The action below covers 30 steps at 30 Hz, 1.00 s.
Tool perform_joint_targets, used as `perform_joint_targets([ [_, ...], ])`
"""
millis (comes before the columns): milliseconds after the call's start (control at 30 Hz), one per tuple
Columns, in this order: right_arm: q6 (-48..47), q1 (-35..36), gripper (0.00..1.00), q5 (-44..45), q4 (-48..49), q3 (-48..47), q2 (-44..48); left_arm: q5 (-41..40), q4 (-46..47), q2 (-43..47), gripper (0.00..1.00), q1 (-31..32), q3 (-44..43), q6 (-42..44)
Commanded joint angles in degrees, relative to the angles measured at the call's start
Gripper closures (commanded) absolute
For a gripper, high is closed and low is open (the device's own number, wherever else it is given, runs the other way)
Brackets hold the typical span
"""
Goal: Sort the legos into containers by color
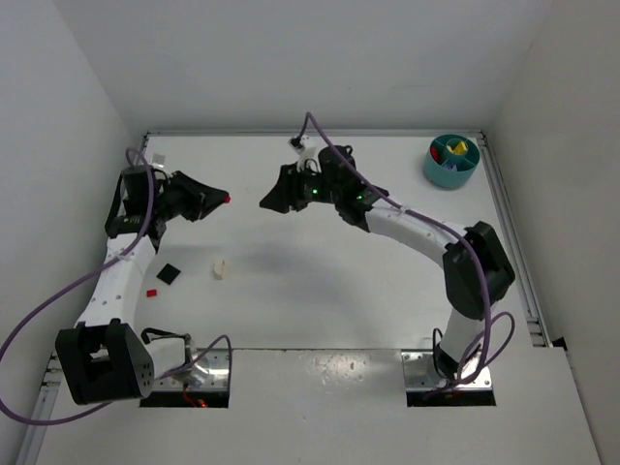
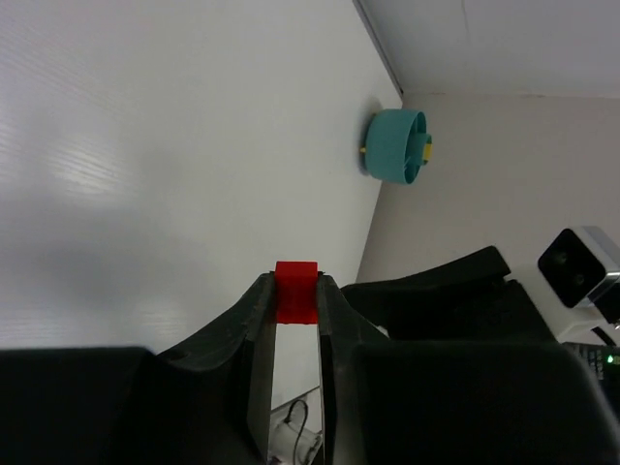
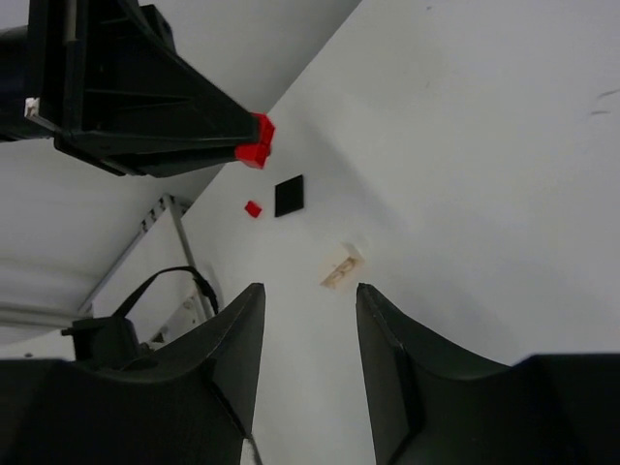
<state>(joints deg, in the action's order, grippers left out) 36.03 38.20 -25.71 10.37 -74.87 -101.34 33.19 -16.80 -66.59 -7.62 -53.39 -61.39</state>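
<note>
My left gripper (image 1: 223, 199) is shut on a small red lego (image 2: 295, 302), pinched at the fingertips and held above the table. My right gripper (image 1: 263, 201) faces it from the right across a short gap, open with nothing between its fingers (image 3: 242, 320). In the right wrist view the held red lego (image 3: 256, 145) shows at the tip of the left gripper. A cream-white lego (image 1: 220, 268) and another red lego (image 1: 151, 292) lie on the table at the left. The teal dish (image 1: 451, 160) stands at the far right corner with coloured bricks in its wedges.
A flat black square (image 1: 169, 273) lies between the loose red lego and the cream one. A small white piece with a cable (image 1: 298, 145) sits on my right gripper. Metal rails edge the table (image 1: 513, 252).
</note>
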Motion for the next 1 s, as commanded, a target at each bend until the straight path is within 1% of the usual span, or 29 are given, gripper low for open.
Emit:
perform_joint_targets([
  [0, 4.9, 2.5, 0.58, 2.3, 4.0, -6.1, -2.5, 0.6, 1.9, 1.5, 0.92, 0.6, -0.3, -7.2],
  [100, 8.2, 3.8, 0.58, 4.0, 3.4, -7.5, -4.7, 1.9, 1.9, 1.5, 0.92, 0.6, 0.8, -8.2],
  [133, 11.1, 3.8, 0.57, 4.0, 3.4, -8.5, -5.4, 1.9, 1.9, 2.0, 0.92, 0.6, 1.5, -8.2],
  [200, 12.8, 4.3, 0.57, 4.0, 3.4, -9.8, -7.4, 1.9, 1.9, 2.6, 0.92, 1.1, 2.8, -8.2],
  [367, 12.8, 5.4, 0.55, 5.2, 2.8, -12.1, -9.7, 2.6, 3.3, 3.7, 0.92, 1.1, 5.8, -10.8],
  [467, 12.8, 5.4, 0.55, 5.2, 2.8, -12.6, -10.3, 2.6, 3.3, 4.3, 0.92, 1.6, 6.5, -10.8],
  [600, 12.8, 6.5, 0.55, 3.3, 3.3, -12.6, -10.8, 2.6, 3.3, 4.8, 0.92, 1.6, 6.5, -11.3],
  [800, 12.8, 7.0, 0.55, 2.8, 3.3, -8.8, -8.9, 2.6, 4.4, 4.8, 0.92, 1.6, 7.0, -11.3],
  [967, 12.3, 7.5, 0.55, 2.2, 3.9, -8.8, -8.9, 2.6, 4.9, 4.8, 0.92, 1.6, 7.5, -11.8],
])
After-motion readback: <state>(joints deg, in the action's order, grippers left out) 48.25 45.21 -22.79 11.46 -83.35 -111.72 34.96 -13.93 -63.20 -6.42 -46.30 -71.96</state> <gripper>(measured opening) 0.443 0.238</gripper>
